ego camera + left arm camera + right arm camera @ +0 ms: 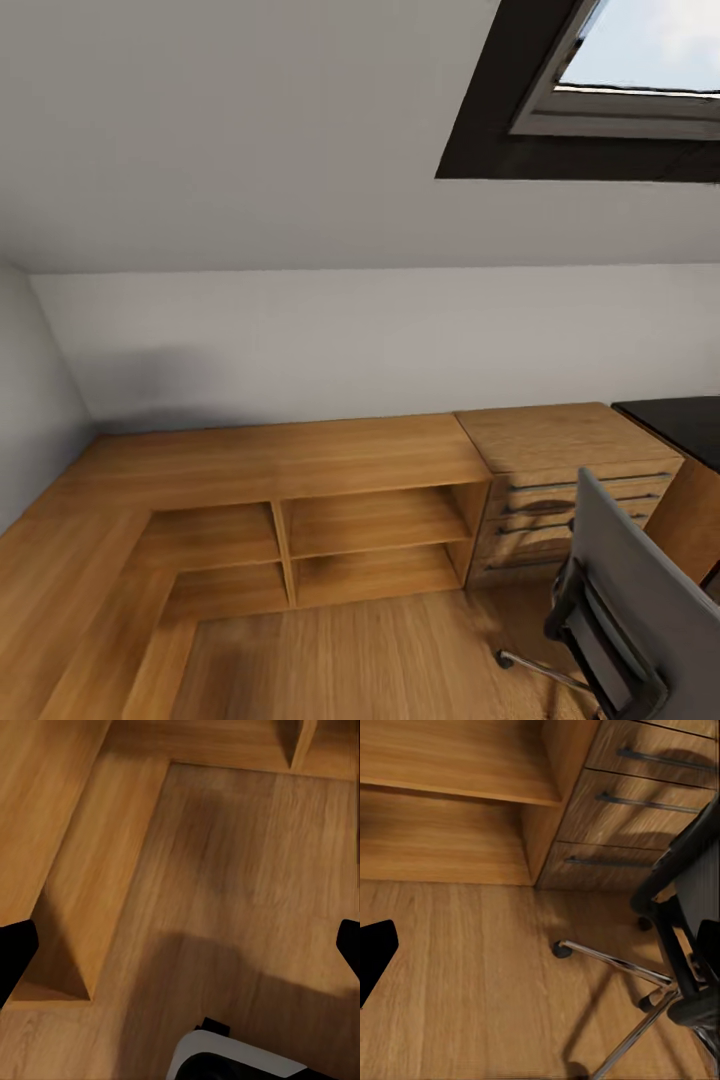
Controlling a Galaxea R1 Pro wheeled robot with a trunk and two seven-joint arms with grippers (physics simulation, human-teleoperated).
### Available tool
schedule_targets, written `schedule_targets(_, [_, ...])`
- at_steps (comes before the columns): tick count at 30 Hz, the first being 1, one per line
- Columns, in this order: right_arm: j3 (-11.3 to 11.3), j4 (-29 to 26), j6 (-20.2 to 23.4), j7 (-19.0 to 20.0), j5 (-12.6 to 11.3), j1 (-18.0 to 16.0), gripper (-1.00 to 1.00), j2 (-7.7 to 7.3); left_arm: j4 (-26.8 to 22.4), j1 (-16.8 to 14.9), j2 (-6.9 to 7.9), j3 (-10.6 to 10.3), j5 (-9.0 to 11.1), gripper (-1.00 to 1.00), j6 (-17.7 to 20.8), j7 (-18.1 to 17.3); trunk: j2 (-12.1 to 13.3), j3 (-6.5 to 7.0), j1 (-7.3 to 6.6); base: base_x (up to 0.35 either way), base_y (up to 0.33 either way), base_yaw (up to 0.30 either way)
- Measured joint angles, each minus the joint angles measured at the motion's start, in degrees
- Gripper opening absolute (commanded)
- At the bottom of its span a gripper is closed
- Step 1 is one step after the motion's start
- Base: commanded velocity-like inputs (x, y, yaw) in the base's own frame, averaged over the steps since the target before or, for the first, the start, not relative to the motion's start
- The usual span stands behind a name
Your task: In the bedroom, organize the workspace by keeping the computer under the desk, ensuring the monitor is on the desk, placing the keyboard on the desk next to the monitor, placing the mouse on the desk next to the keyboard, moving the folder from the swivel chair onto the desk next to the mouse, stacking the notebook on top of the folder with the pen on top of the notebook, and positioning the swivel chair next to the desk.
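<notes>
— Left gripper point(180, 945): how does it stand?

— Its two black fingertips point(15, 956) sit at the two opposite edges of the left wrist view, so the jaws are spread wide with nothing between them. Below them is the light wood floor point(225, 870), and a white and black part of the robot point(232, 1057) is close to the camera.

— And the right gripper point(540, 945)?

— One black fingertip point(373, 956) is at one edge of the right wrist view; at the other edge the dark shape mixes with the chair, so I cannot tell how wide it is. Nothing is held between.

— Where is the swivel chair point(625, 600)?

— In the head view it is at the lower right, its grey back toward the camera, with a black armrest point(565, 600) and a chrome spoke point(615, 961) on the floor. It stands just in front of the wooden drawer unit point(570, 480).

— And the desk point(675, 425)?

— A corner of the glossy black top shows right of the drawer unit. Left of the unit is a low open wooden shelf point(370, 530), under the sloped ceiling with the black-framed skylight point(600, 90).
</notes>
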Motion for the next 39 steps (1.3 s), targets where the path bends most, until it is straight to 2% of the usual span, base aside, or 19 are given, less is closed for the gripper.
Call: schedule_targets(39, [0.0,0.01,-0.01,-0.01,-0.03,0.0,1.0,-0.04,0.0,0.0,0.0,0.02,-0.01,1.0,-0.01,0.0,0.0,0.0,0.0,0.0,0.004,-0.297])
